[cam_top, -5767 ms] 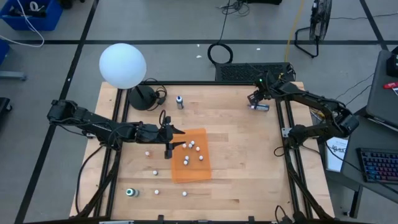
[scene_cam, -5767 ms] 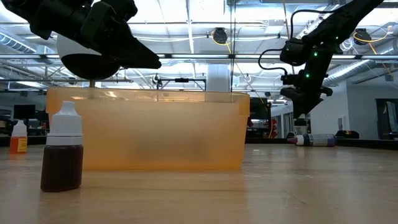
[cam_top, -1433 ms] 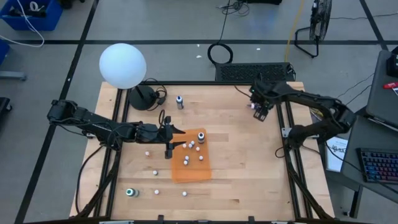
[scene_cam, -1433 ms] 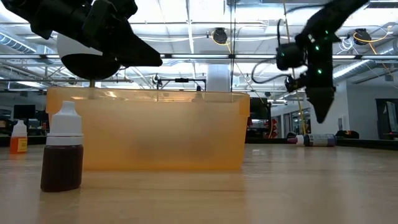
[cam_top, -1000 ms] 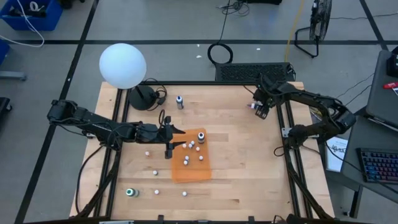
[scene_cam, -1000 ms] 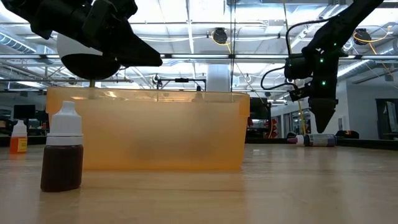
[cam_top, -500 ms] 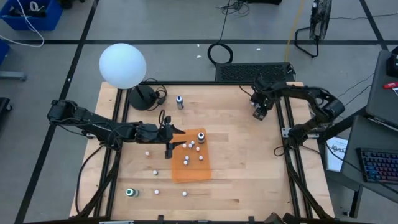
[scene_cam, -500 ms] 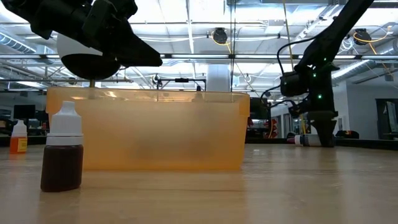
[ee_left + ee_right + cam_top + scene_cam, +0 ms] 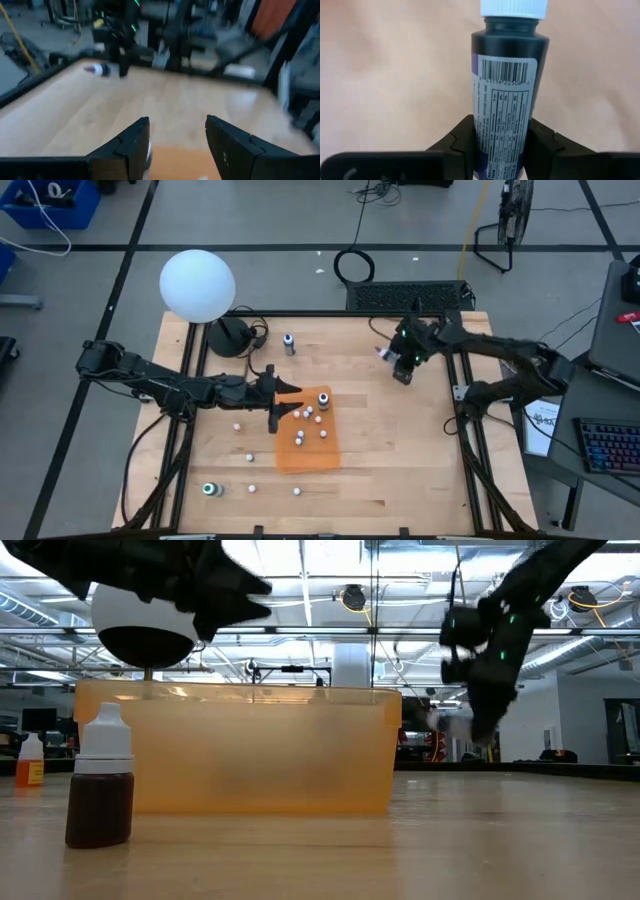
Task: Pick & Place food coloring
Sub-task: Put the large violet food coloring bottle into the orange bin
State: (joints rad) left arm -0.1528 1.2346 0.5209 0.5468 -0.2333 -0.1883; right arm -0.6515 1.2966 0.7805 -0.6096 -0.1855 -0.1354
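Item: dark food coloring bottle (image 9: 507, 95), white cap, pinched in my right pincer (image 9: 398, 366) above the surface's (image 9: 390, 450) far right. Step: carry. Next: bring it to the left pincer, hand over. Left pincer (image 9: 176, 145) spread over bin.

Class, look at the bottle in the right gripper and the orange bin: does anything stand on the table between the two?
Nothing visible does. The right gripper grips the dark bottle, and only bare table lies between it and the orange bin. The left gripper hangs open at the bin's opposite edge.
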